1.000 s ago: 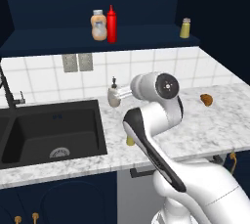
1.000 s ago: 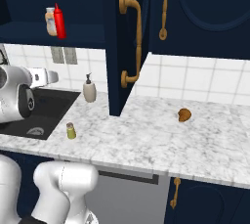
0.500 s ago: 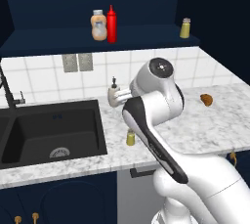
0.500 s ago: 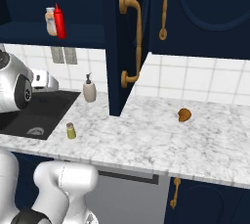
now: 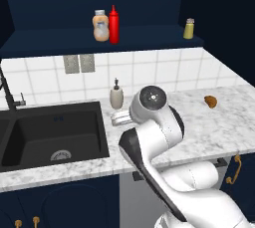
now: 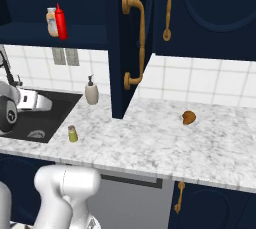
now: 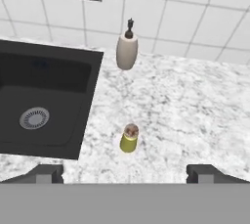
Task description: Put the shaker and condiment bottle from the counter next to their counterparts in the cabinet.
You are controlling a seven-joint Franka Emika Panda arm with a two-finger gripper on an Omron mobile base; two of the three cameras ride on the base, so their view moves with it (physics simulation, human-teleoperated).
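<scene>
Spanning the scene, the marbled surface carries a black sink at its left end. Above it, the navy cabinet has a doorless shelf recess.

On that shelf the condiment bottle stands upright, long axis vertical, pointed nozzle up. It sits just beside the orange-beige bottle, on that bottle's right in the left base view; the two look to be touching or nearly so. Far along the same shelf, well apart from that pair, stands the pale yellow shaker with its grey cap.

A beige pump dispenser stands near the tiled wall, just right of the sink corner.

The shaker is upright on the surface near the front edge, just beside the sink's right rim, long axis vertical, tan-brown cap up. In the right base view it shows at the sink's corner.

A small brown item lies far off on the surface; what it is I cannot tell.

End effector: jaws spread wide, nothing between them, hovering above the shaker with fingertips well apart on either side.
</scene>
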